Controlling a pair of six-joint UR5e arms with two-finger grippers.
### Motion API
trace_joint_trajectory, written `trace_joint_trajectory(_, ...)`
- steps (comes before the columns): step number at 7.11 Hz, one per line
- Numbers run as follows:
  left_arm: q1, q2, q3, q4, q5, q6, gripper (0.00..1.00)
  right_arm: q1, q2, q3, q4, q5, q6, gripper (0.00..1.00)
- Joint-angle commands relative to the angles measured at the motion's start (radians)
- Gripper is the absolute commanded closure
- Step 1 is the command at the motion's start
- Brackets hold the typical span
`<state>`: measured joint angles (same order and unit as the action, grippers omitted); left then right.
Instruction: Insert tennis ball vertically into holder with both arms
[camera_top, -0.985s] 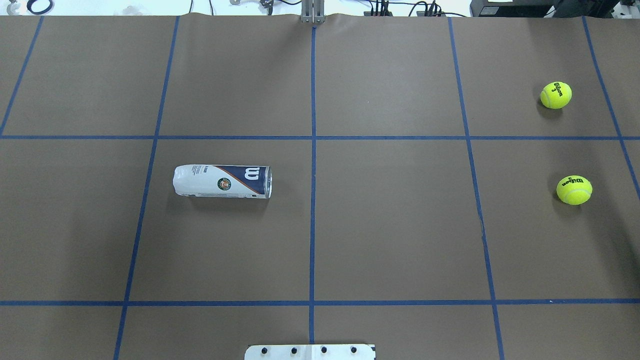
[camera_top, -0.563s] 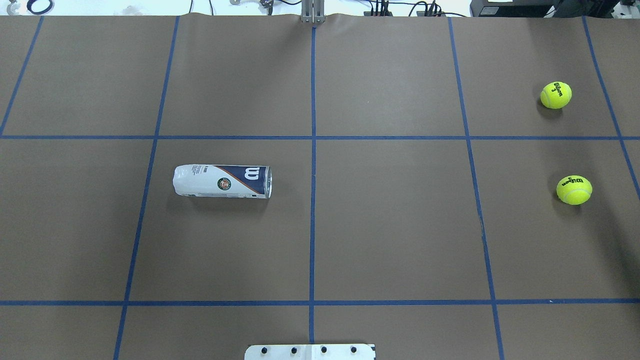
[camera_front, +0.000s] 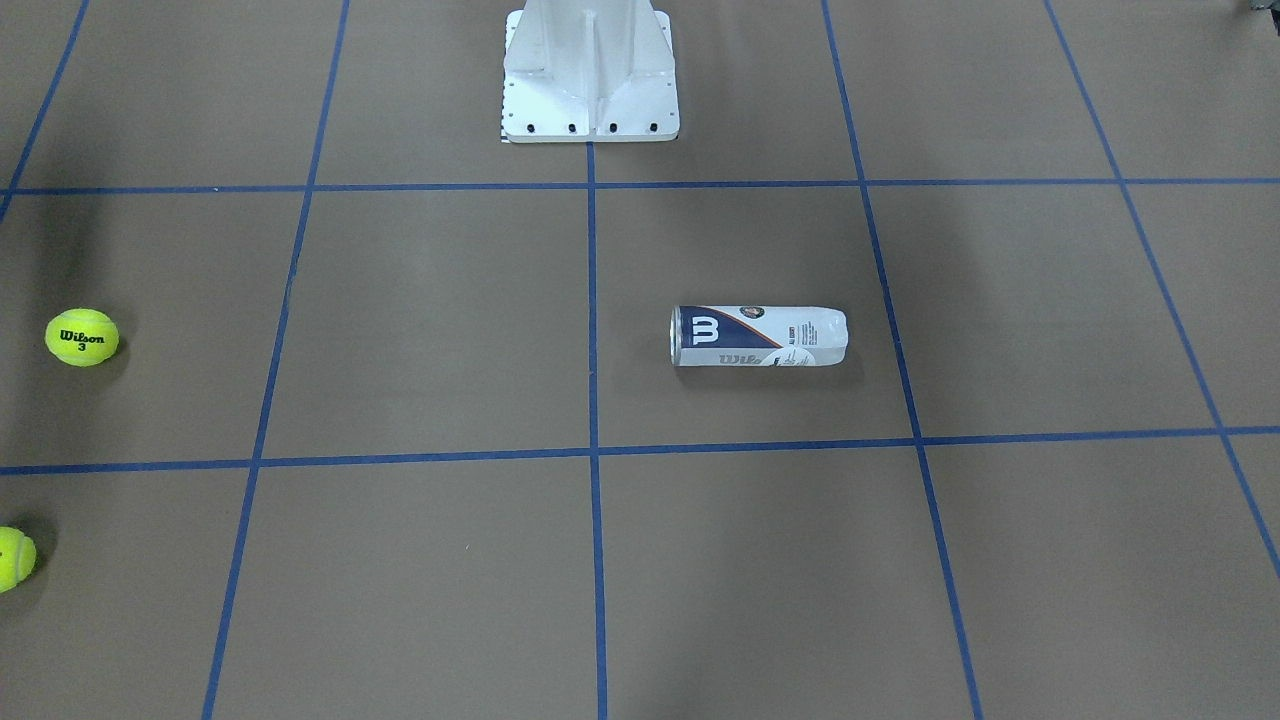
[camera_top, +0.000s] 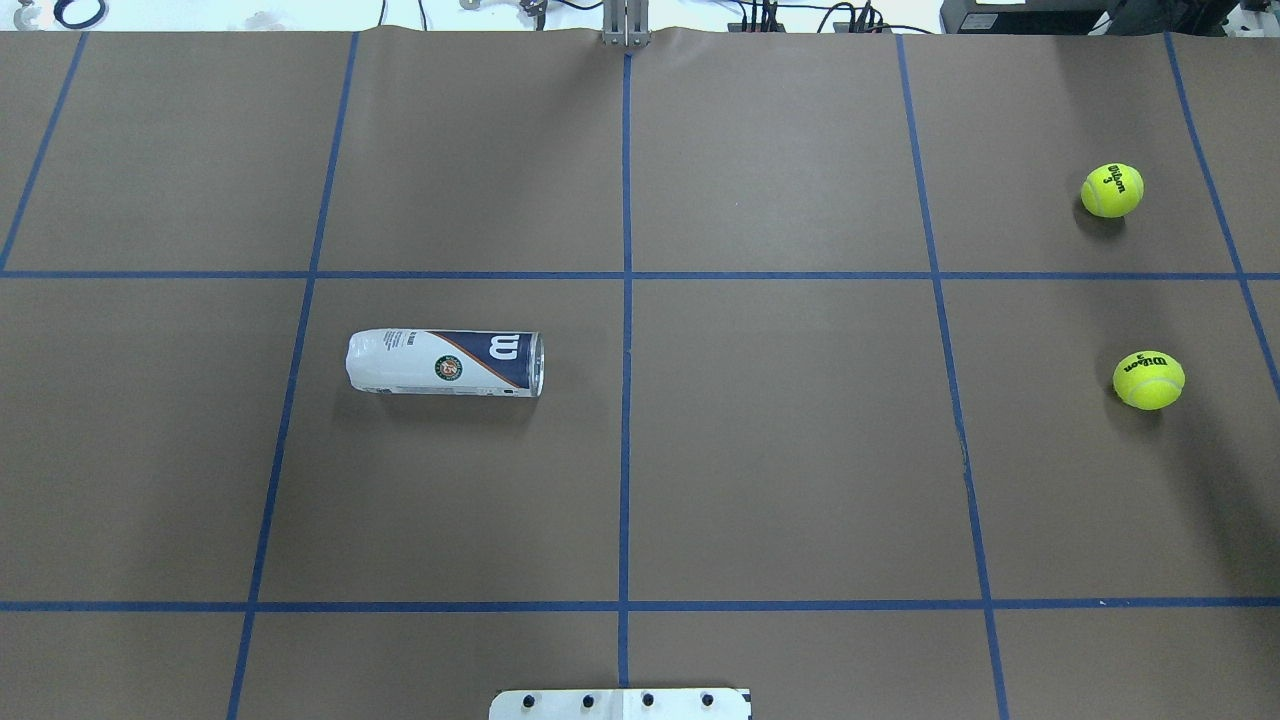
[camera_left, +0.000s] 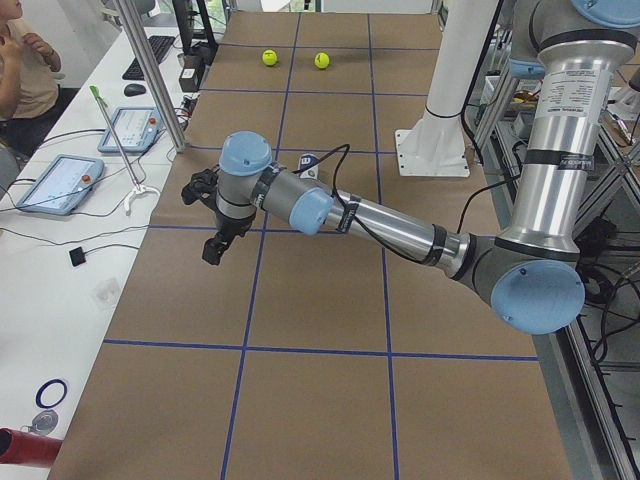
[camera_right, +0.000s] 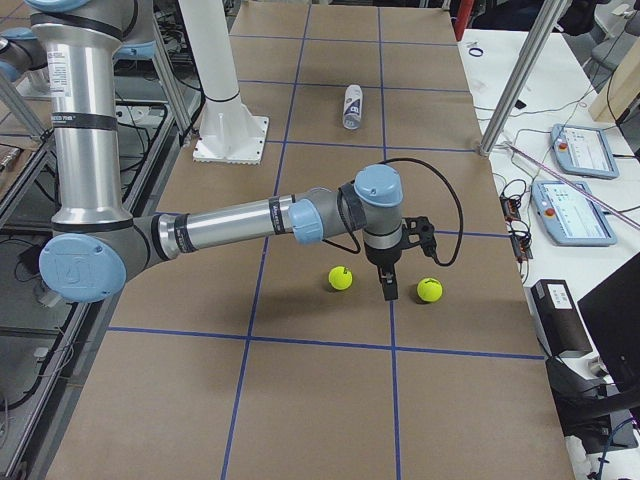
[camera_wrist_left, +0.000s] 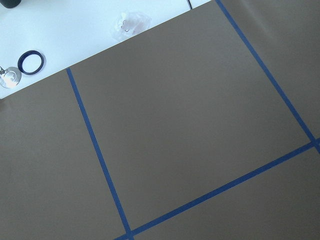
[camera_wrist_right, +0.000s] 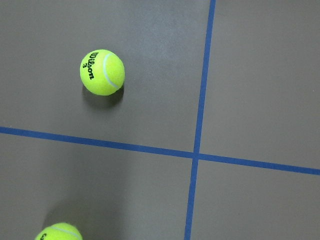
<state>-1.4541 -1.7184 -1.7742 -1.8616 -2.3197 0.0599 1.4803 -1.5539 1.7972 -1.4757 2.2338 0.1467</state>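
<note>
Approach is the step in hand, by my reading: the holder (camera_top: 445, 363) and both balls lie free on the table (camera_top: 780, 470). The holder rests on its side, its metal-rimmed mouth turned toward the balls. One tennis ball (camera_top: 1149, 380) sits well off that mouth end, roughly on the line of the holder's long axis. A second ball (camera_top: 1112, 190) lies about as far out, to the side of that line away from the robot.

The right gripper (camera_right: 386, 286) hangs above the table between the two balls, touching neither. The left gripper (camera_left: 214, 246) hovers beyond the holder's closed end, well apart from it. Both pairs of fingers stand wide open.

No ball shows inside the holder, though its label hides much of the wall.

Next, I judge, the left arm must reach the holder and stand it mouth up. The right must drop squarely over one ball so that it does not roll away.
</note>
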Motion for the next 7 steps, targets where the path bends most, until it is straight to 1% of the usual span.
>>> trace_joint_trajectory(1, 0.15, -0.045, 0.005, -0.21, 0.008, 0.0, 0.01, -0.003, 0.04, 0.037, -0.003, -0.003, 0.004, 0.01)
trace_joint_trajectory(2, 0.185, -0.084, 0.004, -0.275, 0.008, -0.005, 0.01, -0.006, 0.04, 0.03, 0.0, 0.001, -0.009, 0.01)
trace_joint_trajectory(3, 0.21, -0.128, 0.009, -0.278, 0.005, -0.068, 0.01, -0.009, 0.034, 0.027, 0.0, 0.003, -0.018, 0.02)
trace_joint_trajectory(4, 0.26, -0.168, 0.009, -0.28, 0.006, -0.08, 0.02, -0.009, 0.011, 0.025, 0.038, 0.007, -0.018, 0.06)
trace_joint_trajectory(5, 0.329, -0.212, 0.009, -0.271, 0.008, -0.08, 0.01, -0.009, -0.027, -0.005, 0.151, 0.009, -0.021, 0.02)
trace_joint_trajectory(6, 0.404, -0.245, 0.009, -0.269, 0.011, -0.08, 0.01, -0.009, -0.04, -0.056, 0.225, 0.013, -0.018, 0.01)
trace_joint_trajectory(7, 0.456, -0.272, 0.015, -0.242, 0.011, -0.08, 0.01, -0.009, -0.04, -0.062, 0.232, 0.013, -0.019, 0.01)
